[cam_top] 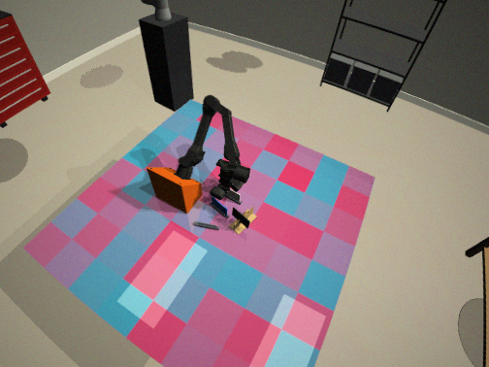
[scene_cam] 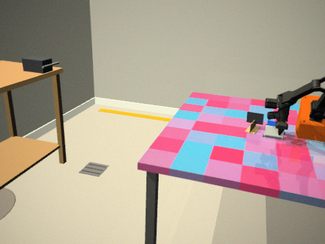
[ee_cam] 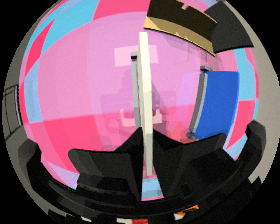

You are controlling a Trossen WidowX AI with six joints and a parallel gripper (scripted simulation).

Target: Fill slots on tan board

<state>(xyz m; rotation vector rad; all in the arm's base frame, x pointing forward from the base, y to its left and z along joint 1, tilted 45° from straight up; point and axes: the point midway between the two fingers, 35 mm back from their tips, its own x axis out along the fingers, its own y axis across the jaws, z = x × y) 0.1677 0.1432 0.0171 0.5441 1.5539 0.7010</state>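
Observation:
My gripper (cam_top: pixel 222 192) (scene_cam: pixel 282 130) (ee_cam: pixel 147 132) is shut on the white board (cam_top: pixel 234 196) (scene_cam: pixel 273 131) (ee_cam: pixel 145 95), which stands upright, low at its grey holder (ee_cam: pixel 135 87). Whether its foot is inside the holder is hidden. The blue board (cam_top: pixel 219 207) (scene_cam: pixel 271 123) (ee_cam: pixel 218 102) stands in another grey holder (ee_cam: pixel 201 100). The tan board (cam_top: pixel 250 215) (scene_cam: pixel 253 127) (ee_cam: pixel 175 16) stands beyond them. A black board (cam_top: pixel 241 217) (scene_cam: pixel 255 117) (ee_cam: pixel 232 30) sits upright and crosswise on it. An open slot shows in the tan board's top edge in the wrist view.
A grey holder (cam_top: pixel 206 225) without a board lies near the blue board. The orange arm base (cam_top: pixel 176 190) (scene_cam: pixel 307 119) is behind the gripper. The blue board stands close to the right finger in the wrist view.

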